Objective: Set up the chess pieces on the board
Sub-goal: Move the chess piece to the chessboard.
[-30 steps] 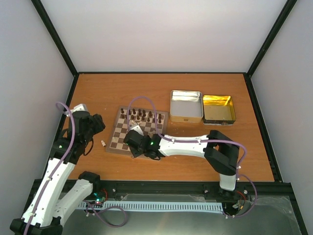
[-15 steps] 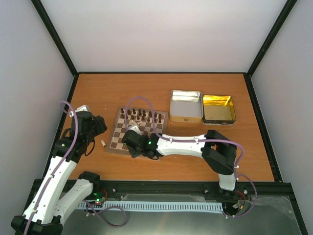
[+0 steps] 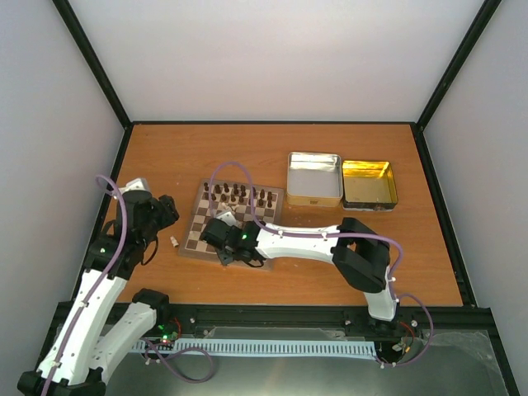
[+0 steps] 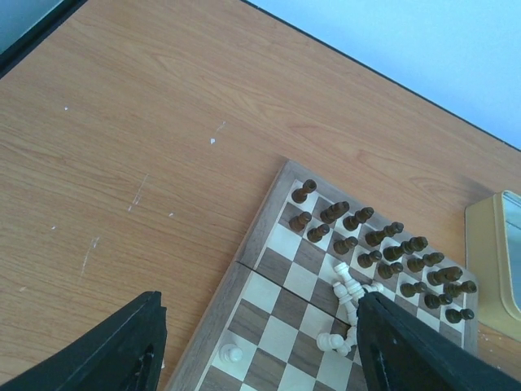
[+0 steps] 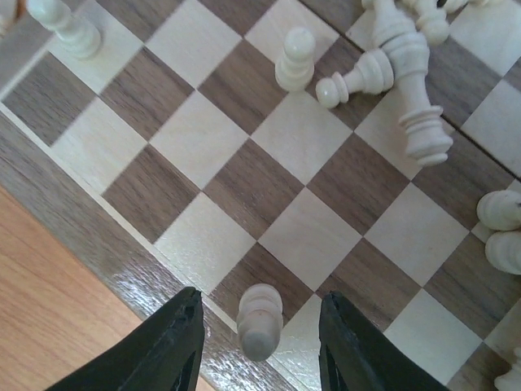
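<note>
1. On the table (image 3: pixel 429 247): one chessboard (image 3: pixel 196 224) left of centre, and two open tins to its right, one silver tin (image 3: pixel 313 173) and one gold tin (image 3: pixel 367 172), side by side.
2. Along the board's far edge: dark brown pieces (image 4: pixel 383 236), upright in two rows; too crowded for a firm count.
3. Near the board's middle: a heap of toppled pale pieces (image 4: pixel 350 289), lying across one another; number not readable.
4. In the right wrist view, three pale pawns upright on the near rows:
   - one pale pawn (image 5: pixel 260 320) on the row nearest the border;
   - a second pawn (image 5: pixel 73 28) on a cream square by the border, well apart from the first;
   - a third pawn (image 5: pixel 295 59) just beside the heap.
5. Off the board, just beside its left edge: one loose pale piece (image 3: pixel 174 241) lying on the table.
6. Right gripper (image 5: pixel 260 297): low over the board's near edge, jaws apart on either side of the pale pawn, a gap showing on both sides; grips nothing.
7. Left gripper (image 4: pixel 259 305): above the table left of the board, near the loose pale piece, jaws wide apart; holds nothing.
</note>
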